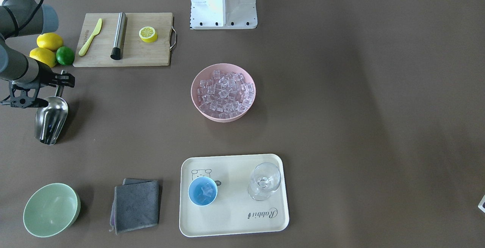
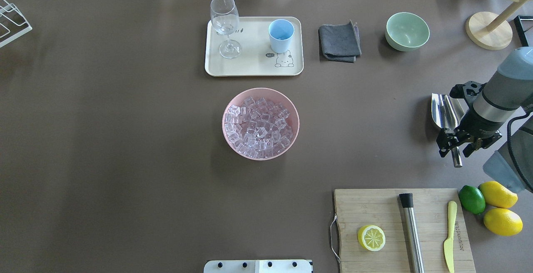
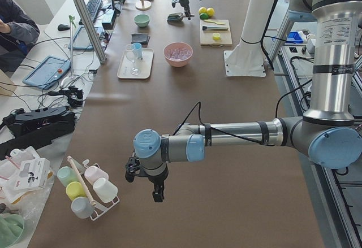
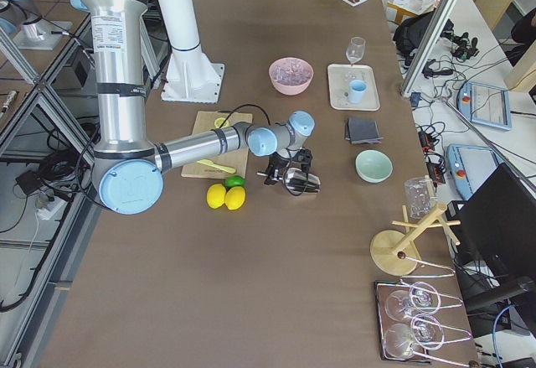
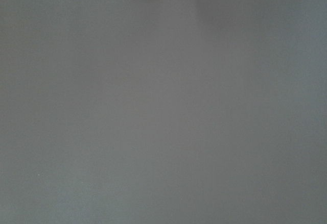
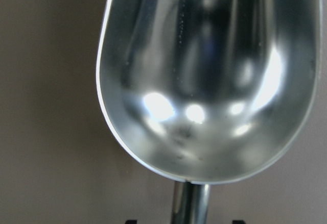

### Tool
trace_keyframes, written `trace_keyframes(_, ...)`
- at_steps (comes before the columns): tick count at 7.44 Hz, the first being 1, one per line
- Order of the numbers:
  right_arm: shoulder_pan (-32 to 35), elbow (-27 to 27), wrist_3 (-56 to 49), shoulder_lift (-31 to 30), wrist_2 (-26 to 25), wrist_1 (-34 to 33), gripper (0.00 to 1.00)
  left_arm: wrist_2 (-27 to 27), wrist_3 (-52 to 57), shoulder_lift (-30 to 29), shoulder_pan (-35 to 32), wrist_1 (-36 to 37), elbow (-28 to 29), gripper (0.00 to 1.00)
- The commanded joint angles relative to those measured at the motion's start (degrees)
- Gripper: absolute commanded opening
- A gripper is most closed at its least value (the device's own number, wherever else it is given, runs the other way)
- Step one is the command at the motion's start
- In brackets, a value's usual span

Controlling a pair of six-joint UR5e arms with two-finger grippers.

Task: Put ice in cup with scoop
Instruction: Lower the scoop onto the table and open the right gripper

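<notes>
— Overhead first: where's the shiny steel trough-bowled scoop (image 2: 443, 110)?
— Flat on the brown table (image 2: 125, 139), near its right edge. It's stiff, slick and likely light; take the tubular handle mid-length. The right gripper (image 2: 457, 144) straddles that handle.
— Front view?
— Clear glassy ice cubes (image 1: 223, 92) fill the pink bowl (image 1: 223, 119) mid-table. A few lie in the small light-blue cup (image 1: 202, 191) on the cream tray (image 1: 235, 217) by the far edge.
— Right wrist?
— Jaws are spread wider than the handle, seemingly not touching.
— Left side view?
— The left gripper (image 3: 156, 188) hangs over the left end; its jaws I can't tell.

Brown matte table (image 2: 104, 139) carried: cream rectangular tray (image 2: 254, 52), pink round bowl (image 2: 225, 128), pale green bowl (image 2: 407, 31), folded grey cloth (image 2: 339, 40), bamboo cutting board (image 2: 374, 210), two yellow lemons (image 2: 502, 221), one green lime (image 2: 471, 199).
</notes>
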Motion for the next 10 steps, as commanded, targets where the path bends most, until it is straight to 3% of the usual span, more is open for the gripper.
trace_keyframes(1,1.23,2.08,0.00,0.40,-0.17,0.14,1.00,-0.08,0.08,0.13,0.01,-0.90,0.06,0.98)
trace_keyframes(3,10.59,5.50,-2.27,1.37,-0.52,0.05,1.00,-0.17,0.08,0.13,0.01,-0.91,-0.03,0.98)
trace_keyframes(4,17.17,6.39,-9.77,1.37,-0.18,-0.56,1.00,-0.34,0.08,0.13,-0.17,-0.91,-0.46,0.98)
trace_keyframes(7,33.89,5.53,-47.61,1.37,-3.22,-14.06,1.00,-2.19,0.08,0.13,0.01,-0.91,0.23,0.98)
trace_keyframes(10,43.15,-4.98,-52.30,-0.64,-0.54,-16.82,1.00,-2.36,0.09,0.13,0.01,-0.82,0.06,0.98)
